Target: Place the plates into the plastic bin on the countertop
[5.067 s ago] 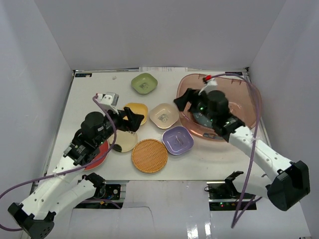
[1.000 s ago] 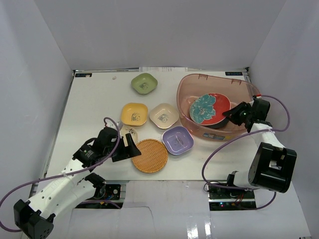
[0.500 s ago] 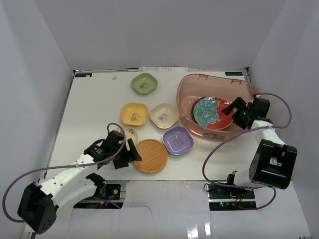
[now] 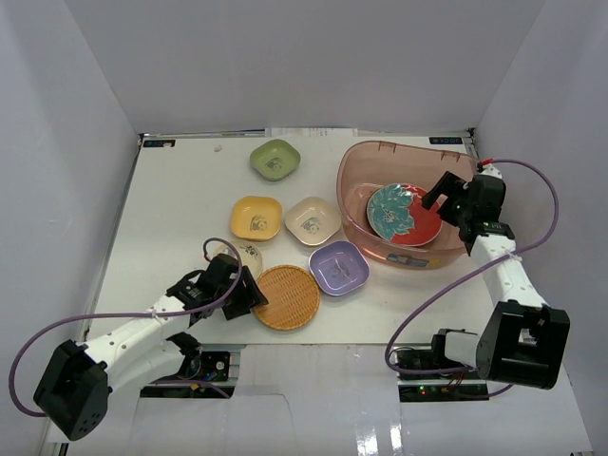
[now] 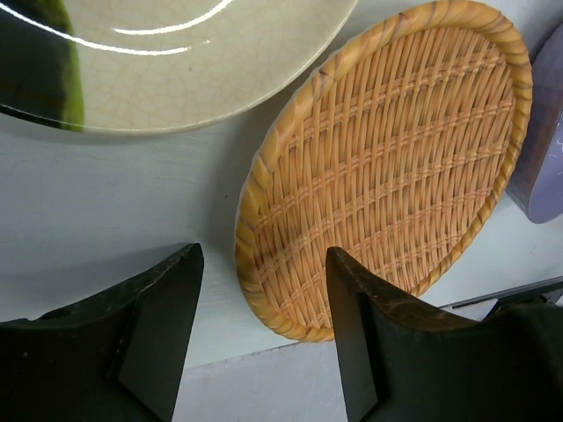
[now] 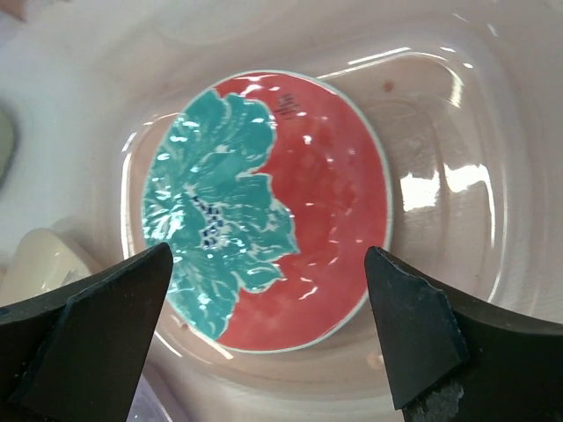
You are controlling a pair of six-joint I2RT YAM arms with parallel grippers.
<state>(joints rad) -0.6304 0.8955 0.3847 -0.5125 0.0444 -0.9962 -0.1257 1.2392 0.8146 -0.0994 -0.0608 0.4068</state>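
The plastic bin [image 4: 380, 144] stands at the right of the countertop [image 4: 180, 209]. A round red plate with a teal flower [image 4: 403, 215] lies flat inside it, also in the right wrist view [image 6: 273, 211]. My right gripper [image 4: 446, 195] [image 6: 268, 257] hangs open and empty above that plate. My left gripper [image 4: 249, 294] [image 5: 264, 264] is open, low at the left rim of the woven-look orange plate [image 4: 285, 297] [image 5: 396, 158], with the rim between the fingers. The round cream plate [image 4: 242, 255] [image 5: 176, 53] lies just beyond, partly hidden by my left arm.
Rounded-square dishes lie on the countertop: green [image 4: 275, 159] at the back, yellow [image 4: 256, 218], cream [image 4: 313, 219] and lavender [image 4: 339, 267] [image 5: 545, 149] beside the woven plate. White walls enclose the surface. The table's near edge runs just under my left gripper.
The red and teal plate went from tilted to flat in the bin. My right gripper drew back toward the bin's right rim. My left gripper moved down, onto the woven plate's left rim.
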